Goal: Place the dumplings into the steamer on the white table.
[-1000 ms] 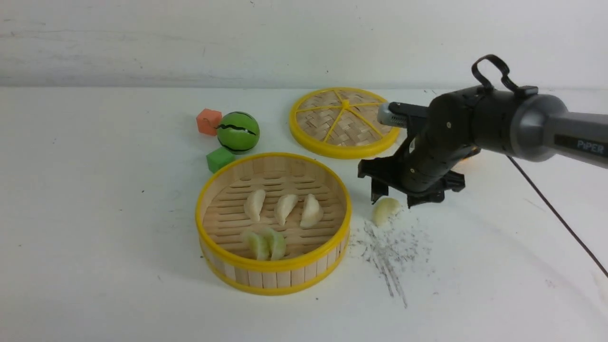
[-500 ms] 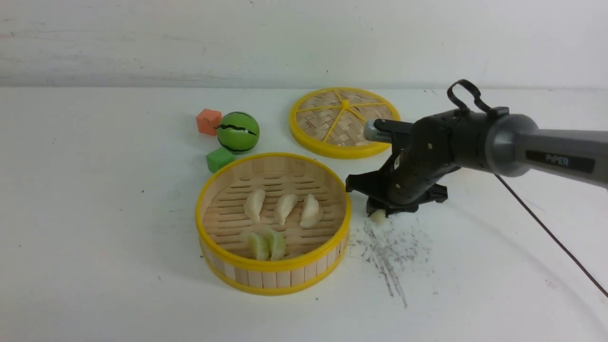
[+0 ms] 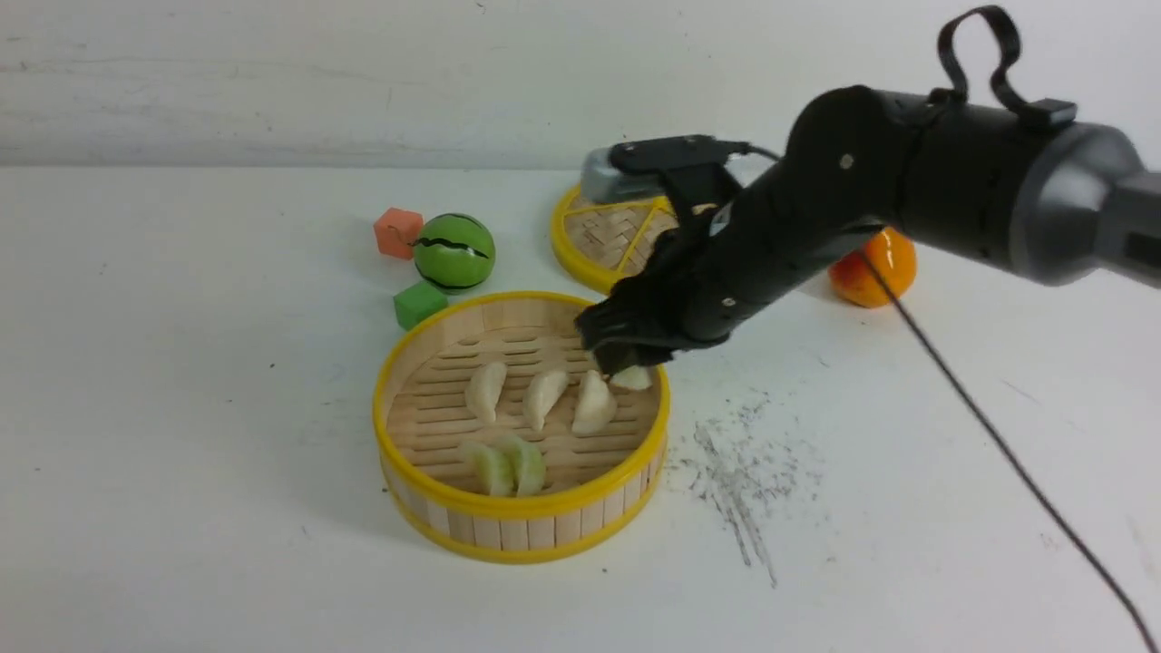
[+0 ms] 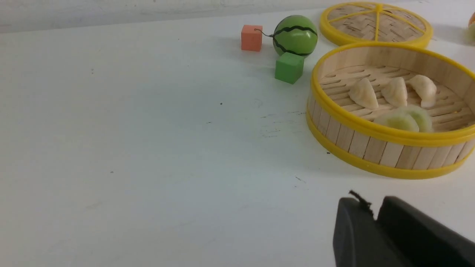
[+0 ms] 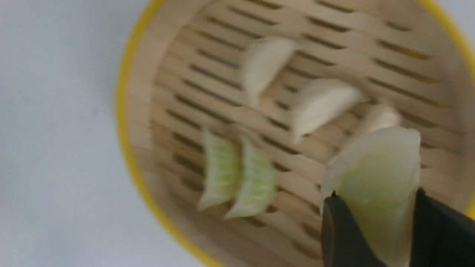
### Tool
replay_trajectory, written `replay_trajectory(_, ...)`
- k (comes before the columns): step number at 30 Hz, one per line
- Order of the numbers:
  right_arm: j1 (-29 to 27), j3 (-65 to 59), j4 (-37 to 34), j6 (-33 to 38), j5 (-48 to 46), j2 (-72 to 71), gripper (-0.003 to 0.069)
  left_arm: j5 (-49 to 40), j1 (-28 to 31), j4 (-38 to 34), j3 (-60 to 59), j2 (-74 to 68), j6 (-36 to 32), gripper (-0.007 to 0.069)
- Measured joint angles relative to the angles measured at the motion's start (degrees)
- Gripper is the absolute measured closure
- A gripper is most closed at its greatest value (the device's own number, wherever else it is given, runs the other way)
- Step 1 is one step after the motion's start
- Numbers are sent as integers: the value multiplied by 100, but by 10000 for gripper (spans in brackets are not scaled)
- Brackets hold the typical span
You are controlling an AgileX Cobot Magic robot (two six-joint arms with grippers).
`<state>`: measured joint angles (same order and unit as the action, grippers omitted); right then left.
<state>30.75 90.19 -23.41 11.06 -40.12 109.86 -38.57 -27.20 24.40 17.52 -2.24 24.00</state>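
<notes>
The steamer stands mid-table on the white table. On its slatted floor lie three cream dumplings in a row and two pale green ones nearer me. My right gripper hangs over the basket's far right side, shut on a pale green dumpling. The right wrist view shows that dumpling between the right gripper's black fingers, above the steamer's floor. In the left wrist view my left gripper is slightly open and empty, low over the table short of the steamer.
Behind the steamer lie the flat woven lid, partly hidden by my right arm, a green watermelon ball, an orange cube and a green cube. An orange fruit sits far right. Dark scuff marks lie right of the basket.
My right gripper dropped onto the dumpling lying right of the steamer, shut on it, then lifted and carried it left over the basket. The orange fruit came into view.
</notes>
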Motion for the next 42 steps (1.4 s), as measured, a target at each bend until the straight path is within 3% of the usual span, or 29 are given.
replay_trajectory(9,219,-29,-314,-166,423,855,419,0,0,29,0,0,0,530)
replay_trajectory(15,212,-29,-340,-193,381,772,239,0,0,35,0,0,5,528)
replay_trajectory(20,127,-35,-279,-227,158,297,187,0,0,40,0,0,5,523)
replay_trajectory(25,110,-35,272,-238,-207,-770,307,0,0,53,0,0,5,519)
replay_trajectory(29,109,-54,1077,-259,-971,-2060,536,0,0,53,0,0,5,515)
replay_trajectory(32,109,-350,1496,-311,-1301,-2860,655,0,0,53,0,0,5,513)
replay_trajectory(38,109,-2275,2054,-559,-942,-4845,678,0,0,53,0,0,1,512)
replay_trajectory(42,109,-4029,2223,-566,162,-6338,673,0,0,53,0,0,1,508)
